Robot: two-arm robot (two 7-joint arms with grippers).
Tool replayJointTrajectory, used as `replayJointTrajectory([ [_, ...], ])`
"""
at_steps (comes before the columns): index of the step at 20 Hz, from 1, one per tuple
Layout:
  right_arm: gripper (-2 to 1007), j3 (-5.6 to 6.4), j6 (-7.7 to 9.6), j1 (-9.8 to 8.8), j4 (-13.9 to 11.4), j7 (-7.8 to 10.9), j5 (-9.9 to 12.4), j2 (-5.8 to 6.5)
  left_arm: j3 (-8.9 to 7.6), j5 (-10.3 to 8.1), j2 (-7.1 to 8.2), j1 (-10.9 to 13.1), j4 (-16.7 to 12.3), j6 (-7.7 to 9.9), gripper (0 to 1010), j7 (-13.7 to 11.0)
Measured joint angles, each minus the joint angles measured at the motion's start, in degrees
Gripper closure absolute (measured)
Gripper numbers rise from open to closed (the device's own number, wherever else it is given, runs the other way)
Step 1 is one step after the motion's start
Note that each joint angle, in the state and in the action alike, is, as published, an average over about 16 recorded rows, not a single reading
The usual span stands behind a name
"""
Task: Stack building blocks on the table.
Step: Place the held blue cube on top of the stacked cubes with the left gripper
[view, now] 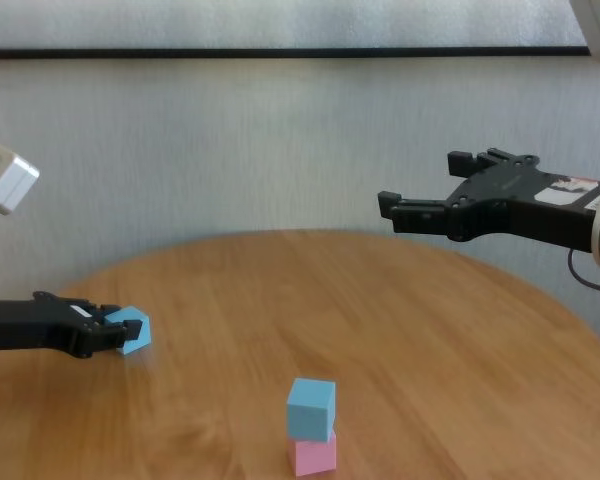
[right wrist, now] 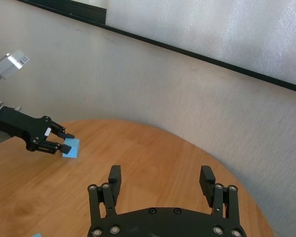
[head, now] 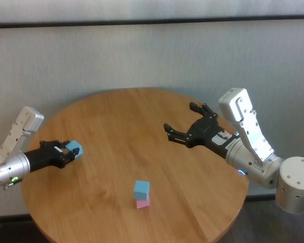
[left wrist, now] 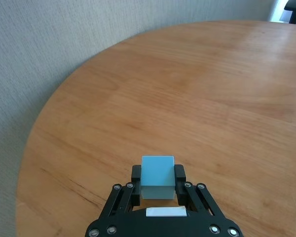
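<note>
At the bench's [head: 116, 116] left edge, left hand [left wrist: 158, 183] pinching the last light blue cube [head: 74, 149]; right hand [head: 188, 125] spread, hovering far right. Next, likely, carried onto the blue-on-pink stack [head: 141, 194].

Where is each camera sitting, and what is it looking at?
Head view: up high, looking down on the table; both arms show.
Chest view: lower, facing the wall; the stack's blue block sits on the pink block.
Left wrist view: behind the left end effector, shut on the held blue block.
Right wrist view: behind the open right end effector.
Shared: the right wrist and head views both show the held block.
</note>
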Motion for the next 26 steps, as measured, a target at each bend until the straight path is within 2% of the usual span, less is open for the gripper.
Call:
replayJointTrajectory([
  [5, 4, 0.0, 0.0, 0.0, 0.0, 0.0, 0.0, 0.0, -0.11, -0.09, 0.19, 0.5, -1.0, 0.34, 602, 0.02],
  [10, 4, 0.0, 0.0, 0.0, 0.0, 0.0, 0.0, 0.0, -0.81, -0.81, 1.47, 3.51, -7.06, 2.33, 603, 0.05],
  [14, 4, 0.0, 0.0, 0.0, 0.0, 0.0, 0.0, 0.0, -1.6, -1.88, 3.32, 7.33, -15.0, 4.72, 603, 0.11],
  [19, 4, 0.0, 0.0, 0.0, 0.0, 0.0, 0.0, 0.0, -2.76, -3.97, 6.33, 13.2, -27.6, 8.11, 603, -0.39],
  [22, 4, 0.0, 0.0, 0.0, 0.0, 0.0, 0.0, 0.0, -3.26, -5.51, 8.16, 16.31, -34.69, 9.63, 603, -1.4],
  [26, 4, 0.0, 0.0, 0.0, 0.0, 0.0, 0.0, 0.0, -3.43, -7.69, 10.33, 19.32, -42.15, 10.65, 603, -3.81],
])
